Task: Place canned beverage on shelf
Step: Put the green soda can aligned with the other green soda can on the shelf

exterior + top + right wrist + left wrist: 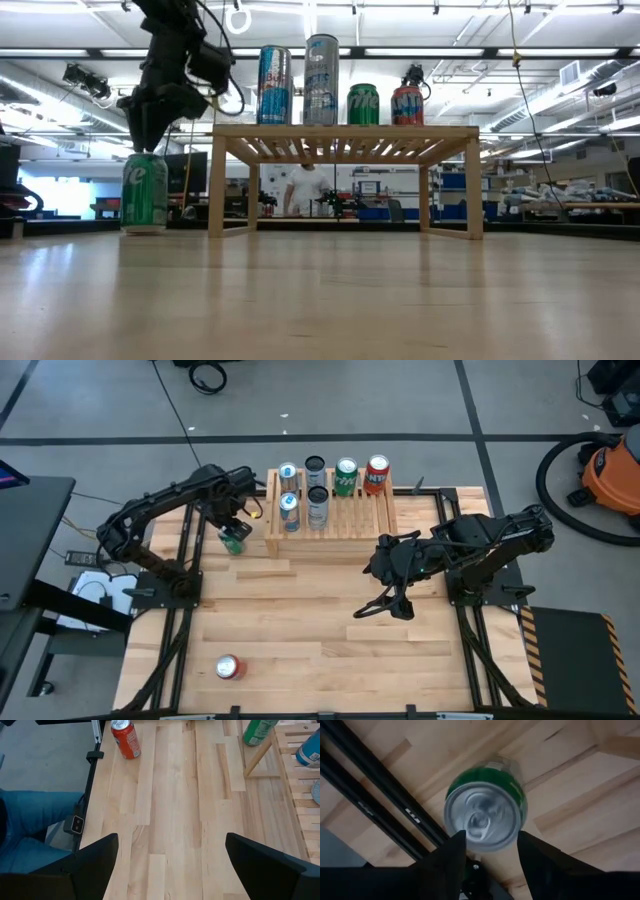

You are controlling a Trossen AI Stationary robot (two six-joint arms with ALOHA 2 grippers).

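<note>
Risk at the grasp: the left gripper (234, 528) is part open just above the green can (234, 540), which stands upright on the surface (300, 620) just beside the shelf (350, 515), at that rack's 9 o'clock end in the high view. The left wrist view shows the two fingers (445, 857) flanking only one side of the rim, the can's centre lying beyond the fingertips; judged from this, a hold taken from here would be shallow and the can could pivot or slip out during the lift. The shelf's side board (217, 180) rises close by, so a low carry could strike it and jolt the rack. Six cans already occupy the slats, among them a blue can (289, 510) and a grey can (317, 507) in the near row; a crowded set-down could topple a neighbour. The right gripper (385, 605) waits open at 4 o'clock of the shelf, well apart. A red can (229, 667) lies at the surface's 7 o'clock corner.
</note>
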